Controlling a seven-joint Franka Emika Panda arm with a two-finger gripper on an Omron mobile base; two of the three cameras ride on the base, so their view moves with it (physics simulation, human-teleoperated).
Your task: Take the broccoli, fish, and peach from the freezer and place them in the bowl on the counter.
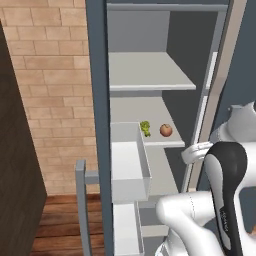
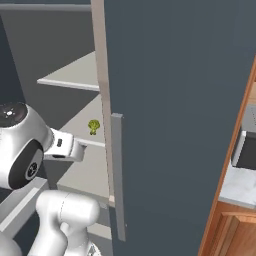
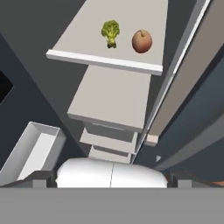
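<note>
The freezer stands open, its pale grey shelves in sight. On the middle shelf the broccoli sits to the left of the peach, a small gap between them. My gripper hovers in front of the shelves, higher than that shelf and well short of both items. Its fingertips stand wide apart and hold nothing. The fish and the bowl are out of view.
A grey door bin juts out left of the shelves, with a bar handle beyond it. The slate-blue door and its handle stand close on my right. A strip of the counter and the toaster oven lie past it.
</note>
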